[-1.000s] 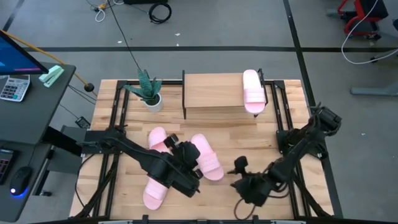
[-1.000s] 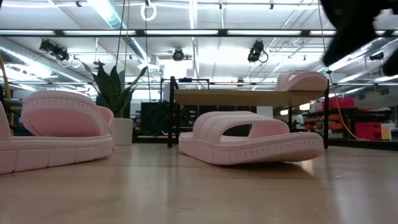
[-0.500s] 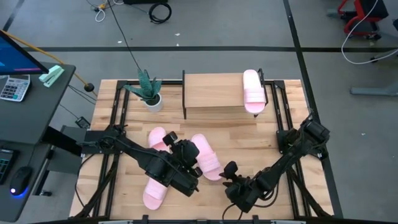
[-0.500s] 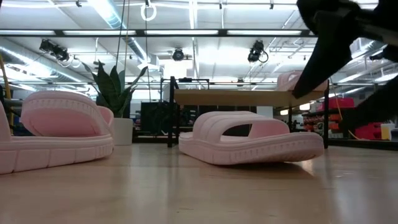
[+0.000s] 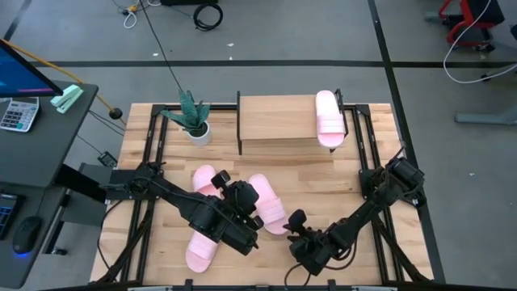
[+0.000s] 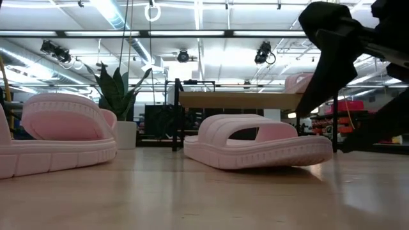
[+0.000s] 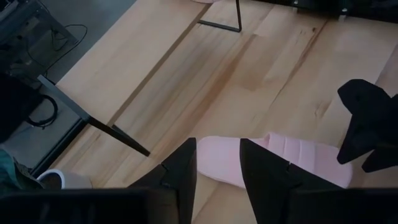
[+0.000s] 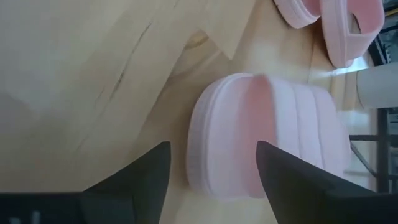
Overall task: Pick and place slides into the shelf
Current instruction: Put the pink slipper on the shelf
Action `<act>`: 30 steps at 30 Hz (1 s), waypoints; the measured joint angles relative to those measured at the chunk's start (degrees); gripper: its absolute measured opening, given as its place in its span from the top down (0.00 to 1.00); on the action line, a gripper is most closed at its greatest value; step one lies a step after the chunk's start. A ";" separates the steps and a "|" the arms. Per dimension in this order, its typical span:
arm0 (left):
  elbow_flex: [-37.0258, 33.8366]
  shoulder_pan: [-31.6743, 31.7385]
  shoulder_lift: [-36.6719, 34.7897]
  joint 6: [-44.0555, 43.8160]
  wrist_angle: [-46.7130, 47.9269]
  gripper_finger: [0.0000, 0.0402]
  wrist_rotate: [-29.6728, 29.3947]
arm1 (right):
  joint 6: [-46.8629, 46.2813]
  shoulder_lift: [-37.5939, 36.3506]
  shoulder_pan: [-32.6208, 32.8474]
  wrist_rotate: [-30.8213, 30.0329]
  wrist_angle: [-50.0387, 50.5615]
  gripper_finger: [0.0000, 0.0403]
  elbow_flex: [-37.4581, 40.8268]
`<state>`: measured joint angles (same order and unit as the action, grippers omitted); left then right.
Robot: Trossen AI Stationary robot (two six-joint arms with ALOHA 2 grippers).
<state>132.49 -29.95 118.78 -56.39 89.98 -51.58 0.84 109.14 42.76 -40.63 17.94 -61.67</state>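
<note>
My fingers (image 8: 130, 177): dark matt plastic. Slide (image 8: 261, 134) before me: pale pink matt rubber, ribbed strap. Table (image 5: 323, 170): light smooth wood.

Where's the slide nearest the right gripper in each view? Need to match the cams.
High view: middle slide, centre of the table, just left of the right gripper.
Low view: centre foreground, in front of the shelf.
Left wrist view: pink, lower centre beyond the fingers.
Right wrist view: centre, between that arm's open fingers.
Shared landmark: the shelf, seen whole in the high view and the low view; its wooden board and black legs show in the left wrist view.
</note>
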 joint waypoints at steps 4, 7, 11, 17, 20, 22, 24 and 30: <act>0.00 0.00 0.00 -0.01 -0.06 0.69 -0.30 | -0.37 1.01 -0.71 -0.07 -0.52 0.40 0.02; 0.00 0.00 0.00 -0.01 -0.27 0.70 -0.30 | -0.18 2.15 -1.13 0.05 -1.70 0.40 0.02; 0.00 0.00 0.00 -0.02 -0.43 0.71 -0.30 | -0.14 3.71 -1.64 -0.07 -2.41 0.41 0.02; 0.00 0.00 0.00 -0.03 -1.16 0.71 -0.31 | -0.80 4.77 -4.05 -2.25 -3.27 0.44 -0.02; 0.00 0.00 0.02 -0.03 -1.95 0.72 -0.33 | -1.07 4.83 -6.03 -2.21 -3.50 0.47 -0.02; 0.00 0.00 0.02 -0.03 -2.00 0.72 -0.34 | -1.19 4.85 -7.47 -1.14 -3.56 0.53 -0.02; 0.00 0.00 0.02 -0.01 -2.02 0.73 -0.34 | -1.26 4.83 -9.04 1.19 -3.73 0.63 -0.02; 0.00 0.00 0.04 0.03 -1.73 0.73 -0.41 | -0.66 1.78 -11.10 5.92 0.65 0.91 -1.09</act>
<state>132.49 -29.95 118.83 -56.36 88.25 -51.99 0.17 110.92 31.66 -34.71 18.60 -62.75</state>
